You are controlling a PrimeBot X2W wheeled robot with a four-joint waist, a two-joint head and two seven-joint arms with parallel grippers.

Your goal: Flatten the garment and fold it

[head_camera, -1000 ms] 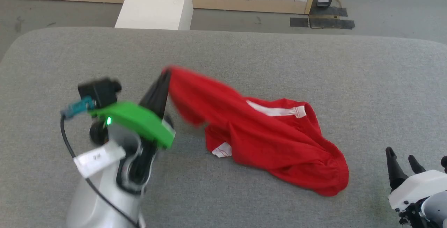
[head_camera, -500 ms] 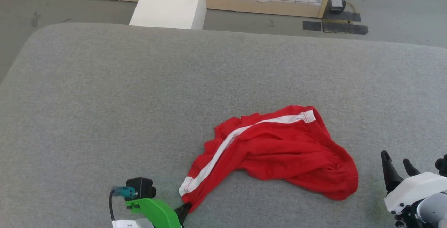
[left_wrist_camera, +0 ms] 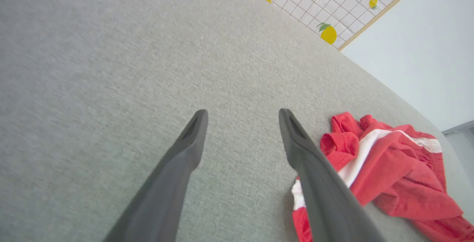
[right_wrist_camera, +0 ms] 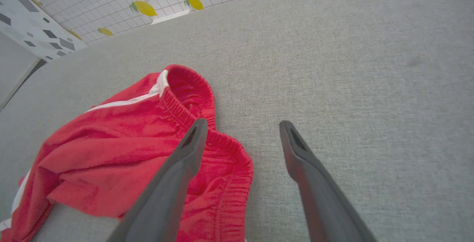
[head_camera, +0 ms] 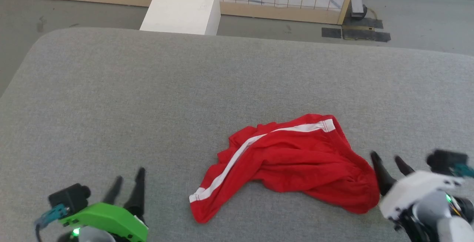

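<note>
The garment (head_camera: 292, 160) is lying crumpled on the surface (head_camera: 185, 86), the left pincer (head_camera: 129, 174) hovering open near its striped end, the right pincer (head_camera: 386, 156) gaping empty at its waistband.

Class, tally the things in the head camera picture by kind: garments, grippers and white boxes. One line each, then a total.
Garments: 1, the red garment
Grippers: 2, the left gripper and the right gripper
White boxes: 1, the white box
Total: 4
</note>
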